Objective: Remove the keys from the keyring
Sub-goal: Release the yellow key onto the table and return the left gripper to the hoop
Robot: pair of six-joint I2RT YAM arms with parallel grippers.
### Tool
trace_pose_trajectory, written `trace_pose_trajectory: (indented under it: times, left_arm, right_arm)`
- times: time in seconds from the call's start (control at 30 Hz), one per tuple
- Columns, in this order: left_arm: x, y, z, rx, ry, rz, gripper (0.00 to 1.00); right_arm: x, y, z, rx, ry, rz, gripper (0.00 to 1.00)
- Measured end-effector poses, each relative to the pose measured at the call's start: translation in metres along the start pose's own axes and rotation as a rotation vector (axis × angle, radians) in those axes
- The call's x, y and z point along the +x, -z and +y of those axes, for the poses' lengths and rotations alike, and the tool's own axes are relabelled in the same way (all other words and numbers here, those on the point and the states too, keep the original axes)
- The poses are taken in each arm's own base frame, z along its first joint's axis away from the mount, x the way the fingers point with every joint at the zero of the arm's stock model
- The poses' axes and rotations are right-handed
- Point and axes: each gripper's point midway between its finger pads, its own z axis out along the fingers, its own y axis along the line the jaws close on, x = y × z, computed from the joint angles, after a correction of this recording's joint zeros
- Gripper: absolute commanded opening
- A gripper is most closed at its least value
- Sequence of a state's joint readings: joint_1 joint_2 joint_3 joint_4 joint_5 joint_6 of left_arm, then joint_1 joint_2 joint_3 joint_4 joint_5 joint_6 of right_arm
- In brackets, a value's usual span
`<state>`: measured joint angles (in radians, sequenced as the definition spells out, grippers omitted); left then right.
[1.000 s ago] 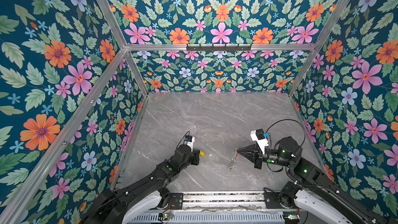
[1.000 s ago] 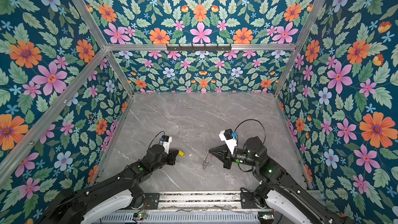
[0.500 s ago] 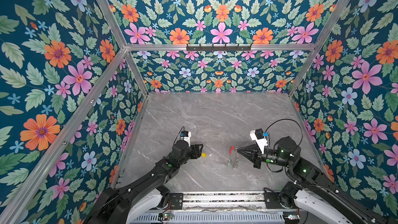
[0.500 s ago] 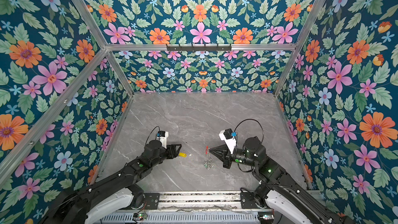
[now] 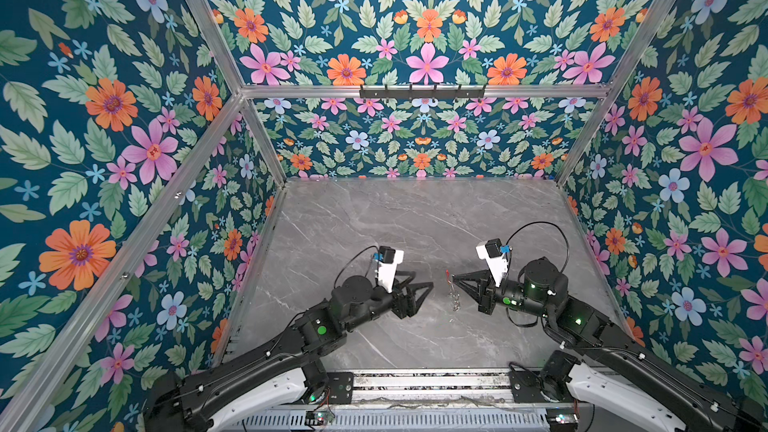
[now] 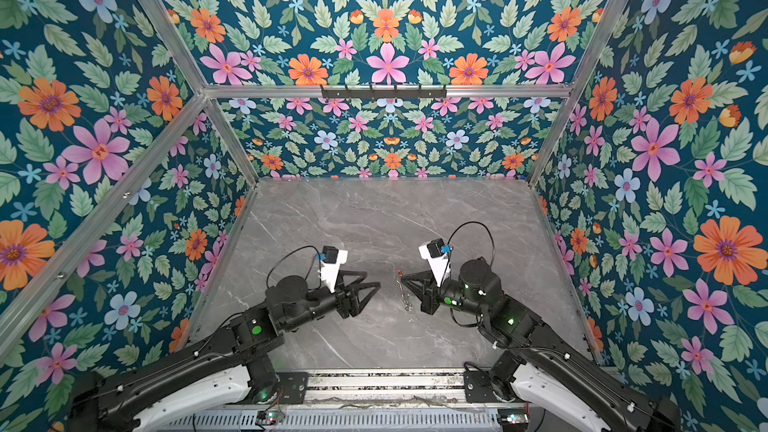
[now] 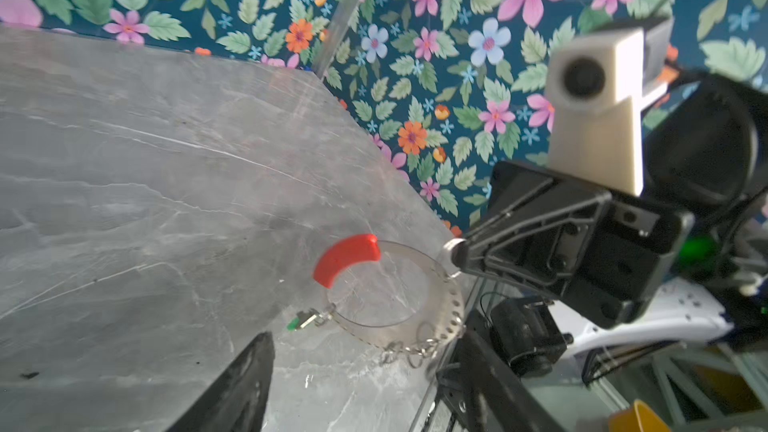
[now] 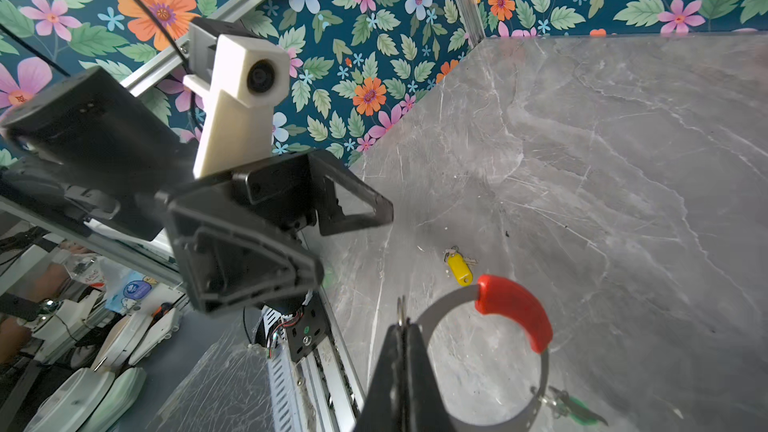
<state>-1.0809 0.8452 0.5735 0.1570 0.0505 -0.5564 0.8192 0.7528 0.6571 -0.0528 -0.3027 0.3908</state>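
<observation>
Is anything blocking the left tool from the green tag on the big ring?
Nothing visible: only air separates the open left tool from the green plastic key tag hanging on the red-sleeved grey metal hoop, gripped by the right tool.

A grey marbled tabletop (image 5: pixel 415 222) bears the yellow key tag (image 8: pixel 459 271), lying flat.

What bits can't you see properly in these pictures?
- Yellow key tag: shows only in the right wrist view; in both top views the left gripper seems to cover it.
- Green key tag: blurred in the left wrist view, too small in the top views.
- Keyring: part of its loop is cut off by the right wrist view's edge, and the right gripper hides the pinched spot.
</observation>
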Motion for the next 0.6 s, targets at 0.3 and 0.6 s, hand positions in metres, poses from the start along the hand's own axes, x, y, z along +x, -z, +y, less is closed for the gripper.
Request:
trace_pose_trajectory:
  times: [0.3, 0.6]
  left_arm:
    - [0.007, -0.007, -0.008, -0.033, -0.081, -0.003, 0.71]
    - [0.002, 0.004, -0.003, -0.054, -0.081, -0.045, 0.74]
  right_arm:
    - [-0.016, -0.017, 0.011, 0.072, 0.038, -0.018, 0.00]
    - [-0.014, -0.025, 0.018, 0.085, 0.053, -0.009, 0.00]
